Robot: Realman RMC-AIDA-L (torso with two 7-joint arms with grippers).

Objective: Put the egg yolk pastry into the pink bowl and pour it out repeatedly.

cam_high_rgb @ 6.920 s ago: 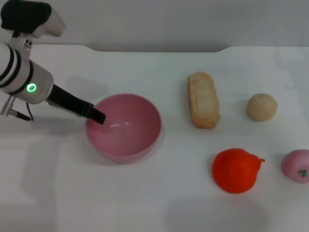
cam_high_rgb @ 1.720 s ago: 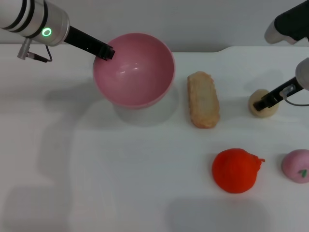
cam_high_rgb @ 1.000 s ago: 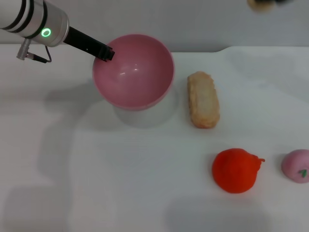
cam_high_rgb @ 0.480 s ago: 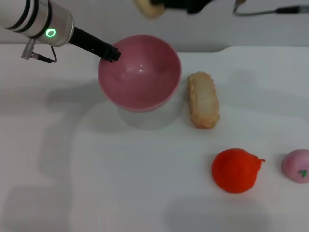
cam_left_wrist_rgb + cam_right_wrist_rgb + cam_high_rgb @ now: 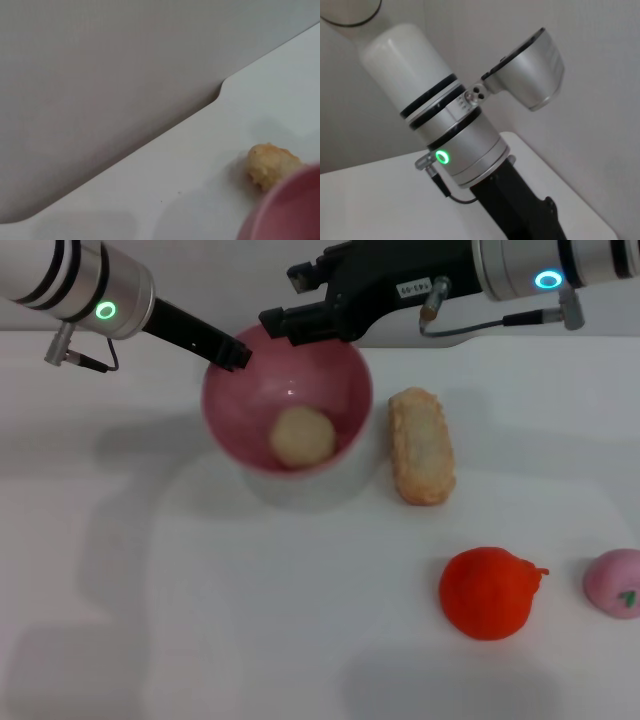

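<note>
The pink bowl [image 5: 287, 400] is being held raised above the desk [image 5: 200, 620], its far-left rim gripped by the left gripper [image 5: 232, 353]. The egg yolk pastry [image 5: 303, 435] is lying inside. The right gripper [image 5: 285, 302] is hovering at the far rim with jaws spread, empty. Pouring should be done slowly, tilted away from the bread [image 5: 421, 445].

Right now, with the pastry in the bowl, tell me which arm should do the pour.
Left. The left gripper already grips the rim of the raised pink bowl, and the pastry lies inside, so tipping likely needs only a wrist turn. The right gripper hovers above the bowl's far rim, holding nothing.
</note>
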